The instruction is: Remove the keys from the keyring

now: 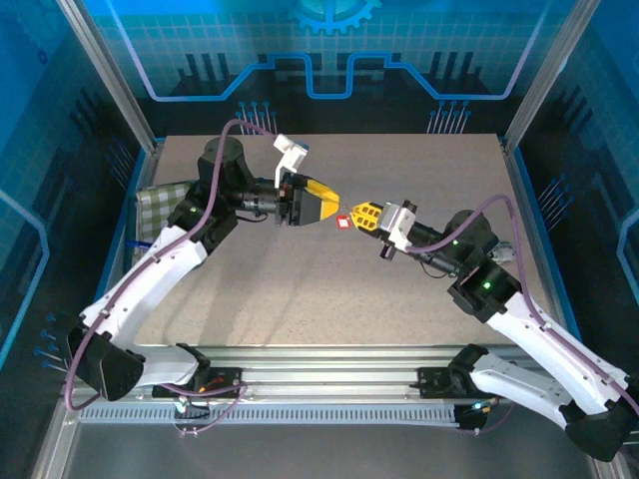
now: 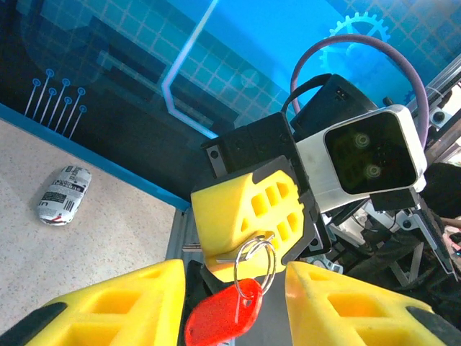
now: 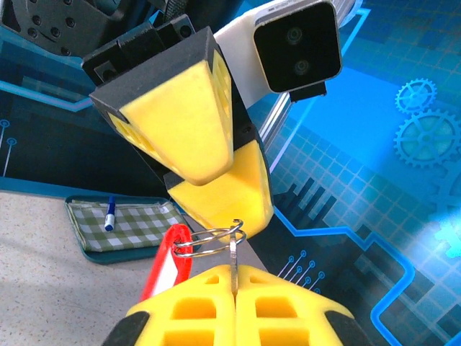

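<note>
Both grippers meet in mid-air above the middle of the table (image 1: 300,299). My right gripper (image 3: 234,277) (image 1: 355,214) is shut on a thin grey metal key (image 3: 234,261), which stands edge-on between its yellow fingers. The wire keyring (image 3: 209,241) (image 2: 256,261) hangs from that key, and a red tag (image 2: 223,311) (image 3: 170,261) (image 1: 344,222) dangles from the ring. My left gripper (image 2: 234,277) (image 1: 331,208) is open, with a finger on either side of the ring and tag and a gap on both sides. From the left wrist, the key (image 2: 229,253) pokes out of the right gripper's fingers (image 2: 245,209).
A green checked pouch (image 3: 130,220) (image 1: 155,205) with a blue-capped pen (image 3: 109,213) lies at the table's left edge, behind the left arm. A small crumpled printed packet (image 2: 63,194) lies on the table near the blue right wall.
</note>
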